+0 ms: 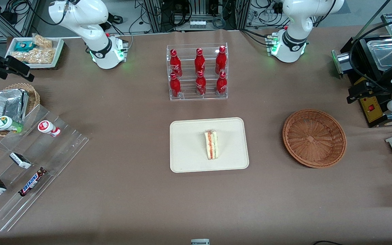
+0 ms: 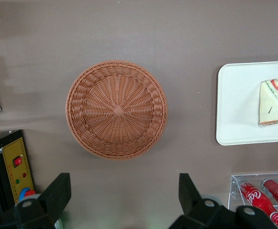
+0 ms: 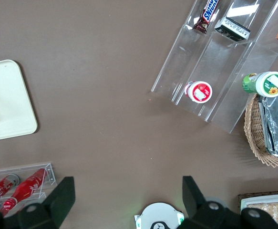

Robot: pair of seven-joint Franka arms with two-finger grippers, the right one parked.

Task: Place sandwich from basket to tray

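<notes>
Looking down from our wrist camera, we see the basket (image 2: 116, 109) with nothing in it, sitting on the brown table (image 1: 134, 204). Our gripper (image 2: 122, 198) hangs above the table near the basket, toward the working arm's end; its two black fingers (image 2: 57, 193) stand wide apart and hold nothing. The sandwich (image 1: 211, 144) lies on the tray (image 1: 189, 149), a little off the tray's middle, its red and green filling showing along the cut edge. The tray sits near the table's middle, well apart from the basket. A clear rack of red bottles (image 1: 198, 72) stands farther from the front camera than the tray. Toward the parked arm's end lie clear stepped shelves (image 1: 29, 163) with snack bars.
</notes>
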